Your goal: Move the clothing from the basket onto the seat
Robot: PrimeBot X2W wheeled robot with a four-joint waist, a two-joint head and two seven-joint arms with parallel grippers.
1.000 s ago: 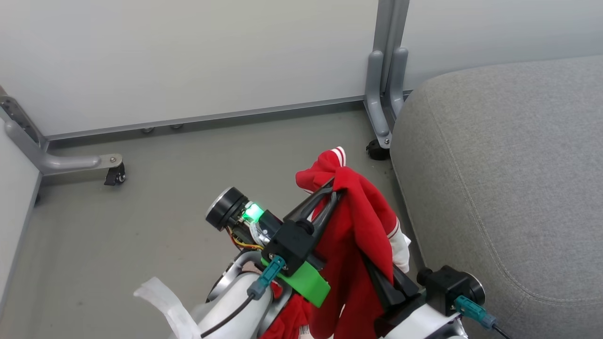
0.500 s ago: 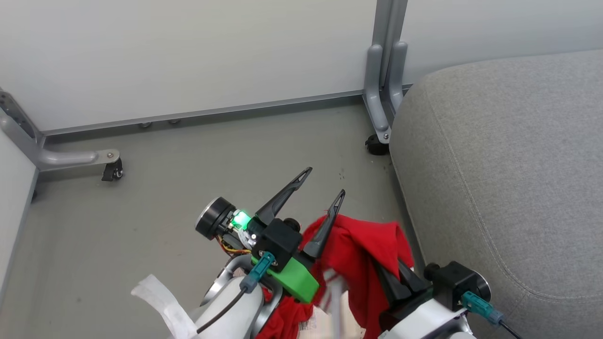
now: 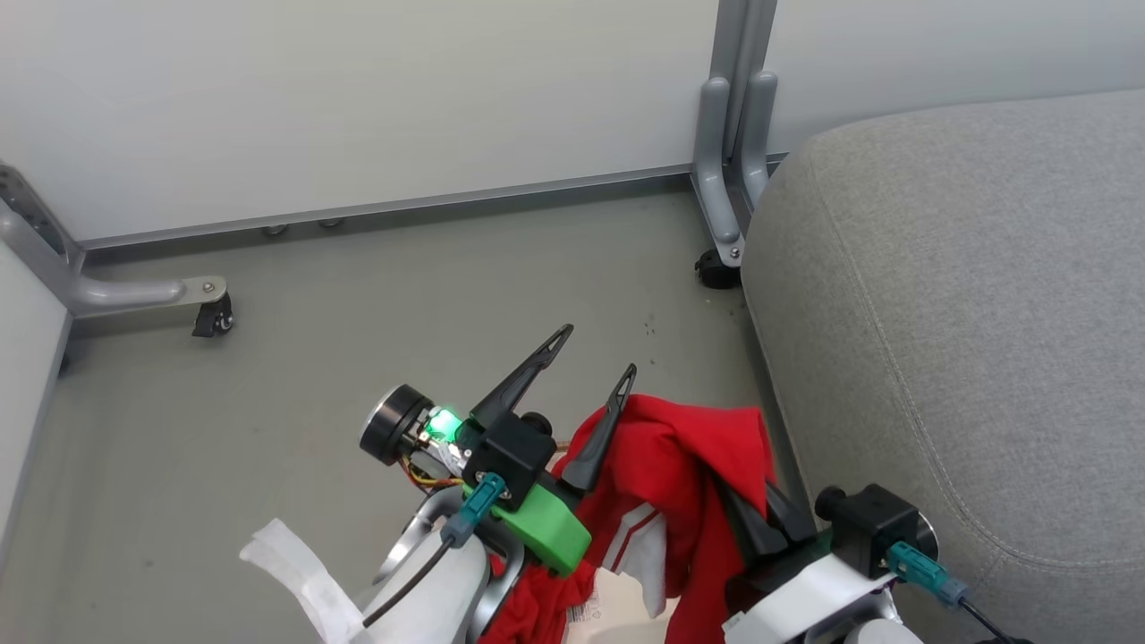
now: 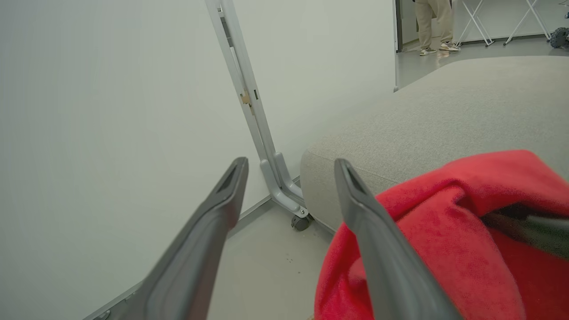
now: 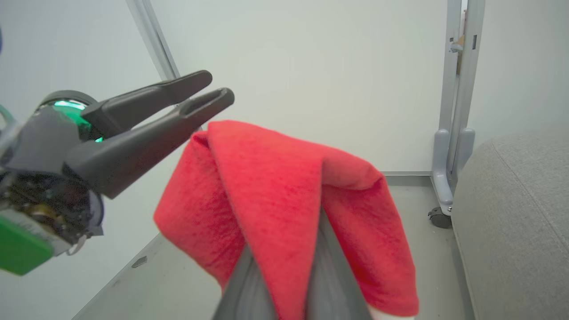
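R. hand (image 3: 760, 523), fingers closed on a red garment (image 3: 689, 447) draped over them above the floor (image 3: 358, 313), sits just beside the seat (image 3: 966, 313), which lies to its right, so it is nearer than L. hand (image 3: 597, 349), spread wide and empty, alongside the garment.

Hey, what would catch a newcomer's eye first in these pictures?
The bright red clothing, low in the head view, is draped over and pinched by the right tool. Just left of it the left tool stands open and empty, and the big grey seat rises at the right.
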